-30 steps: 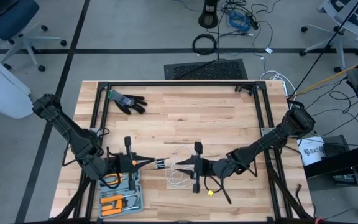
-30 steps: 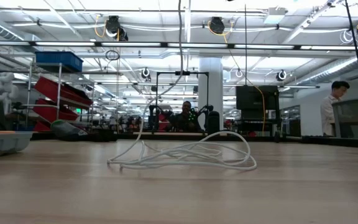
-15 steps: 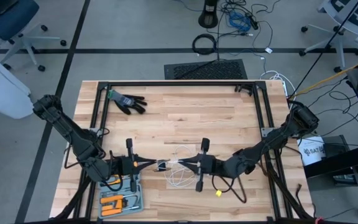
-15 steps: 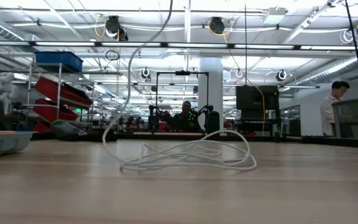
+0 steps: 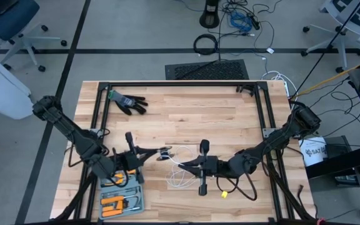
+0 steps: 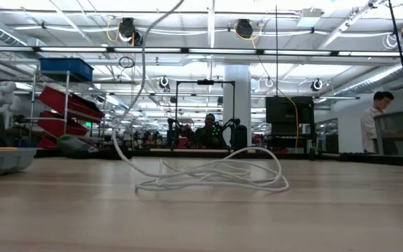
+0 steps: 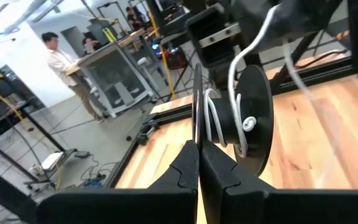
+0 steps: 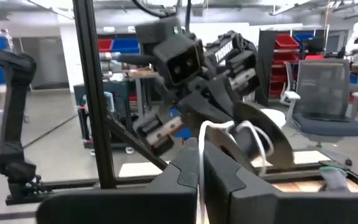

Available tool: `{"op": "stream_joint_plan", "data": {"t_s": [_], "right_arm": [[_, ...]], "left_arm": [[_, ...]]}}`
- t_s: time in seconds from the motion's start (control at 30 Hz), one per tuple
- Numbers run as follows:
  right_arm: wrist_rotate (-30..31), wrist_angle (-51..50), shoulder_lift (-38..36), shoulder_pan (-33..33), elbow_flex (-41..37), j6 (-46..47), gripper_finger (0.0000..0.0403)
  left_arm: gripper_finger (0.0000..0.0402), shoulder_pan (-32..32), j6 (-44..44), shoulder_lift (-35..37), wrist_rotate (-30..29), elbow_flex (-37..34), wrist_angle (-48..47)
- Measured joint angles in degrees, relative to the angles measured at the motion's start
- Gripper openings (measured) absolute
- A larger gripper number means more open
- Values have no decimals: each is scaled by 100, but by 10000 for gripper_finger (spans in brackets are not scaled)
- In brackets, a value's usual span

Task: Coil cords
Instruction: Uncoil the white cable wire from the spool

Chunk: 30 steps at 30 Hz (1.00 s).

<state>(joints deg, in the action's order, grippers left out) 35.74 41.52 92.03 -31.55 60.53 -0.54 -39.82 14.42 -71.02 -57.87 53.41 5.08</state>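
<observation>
With the left end effector [image 5: 147, 154] clamped on the round black spool [image 7: 253, 118] above the wooden worktop [image 5: 186, 119] and the right end effector [image 5: 183, 164] pinched on the thin white cord [image 6: 208, 175], whose slack lies looped below, winding probably needs gentle tension and even turns between the flanges.

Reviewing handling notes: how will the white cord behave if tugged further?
Likely floppy: the white cord lies in slack loops on the table. Probably light; one strand rises freely. The loops overlap, so it may snag or tangle.
</observation>
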Motion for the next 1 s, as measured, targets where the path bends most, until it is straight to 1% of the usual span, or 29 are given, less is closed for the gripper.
{"op": "stream_joint_plan", "data": {"t_s": [0.07, 0.23, 0.37, 0.47, 0.6, 0.73, 0.9, 1.0], "right_arm": [[-41, 123, 0, 26, 0, -19, 0], [-424, 220, 0, 117, 0, 63, 0], [-524, 218, 2, 212, 0, 157, 0], [-864, 250, 26, 298, 0, 219, 0], [-1217, 507, 245, 443, 2, 329, 0], [-1359, 544, 500, 621, 2, 511, 0], [-1362, 761, 836, 803, 2, 596, 0], [-1355, 706, 1013, 891, 2, 693, 0]], "left_arm": [[0, 79, 8, 0, 0, 0, 0], [0, 265, 96, 0, -2, 0, 69], [0, 394, 95, -3, 1, 0, 73], [0, 474, 94, -15, 0, 0, 78], [0, 547, 94, -20, 2, 0, 266], [0, 571, 96, -22, 45, 0, 570], [0, 571, 104, -23, 76, 0, 995], [0, 566, 144, -24, 76, 0, 1207]]}}
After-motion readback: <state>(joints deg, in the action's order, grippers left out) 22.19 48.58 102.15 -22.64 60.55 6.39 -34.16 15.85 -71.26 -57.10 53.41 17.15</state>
